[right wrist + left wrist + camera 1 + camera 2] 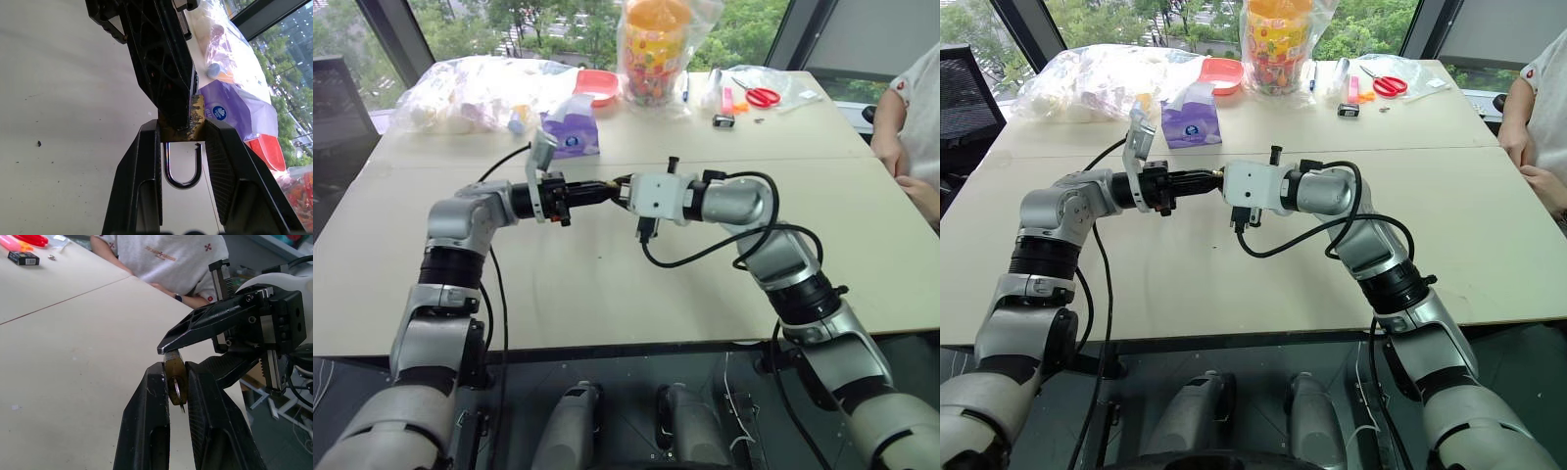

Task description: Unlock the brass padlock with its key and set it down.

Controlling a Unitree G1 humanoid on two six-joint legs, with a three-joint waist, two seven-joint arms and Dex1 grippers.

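My two grippers meet tip to tip above the middle of the table [607, 294]. The brass padlock [196, 113], a tiny gold block, sits between them. My left gripper [173, 368] is shut on its body, and a thin silver piece juts from the block toward that wrist; I cannot tell whether it is the key. My right gripper [181, 126] comes from the other side with both fingers opening at the block's sides. The silver shackle [182, 171] hangs between the right fingers. Whether it is locked I cannot tell. From the head views the padlock [1219, 177] is a speck between the fingertips.
A purple tissue box [573, 134], plastic bags [470, 93], a red bowl [597, 84] and an orange jar [654, 49] line the far edge. Red scissors [762, 96] and a small black object [722, 120] lie at the far right. A person [915, 117] sits at the right edge.
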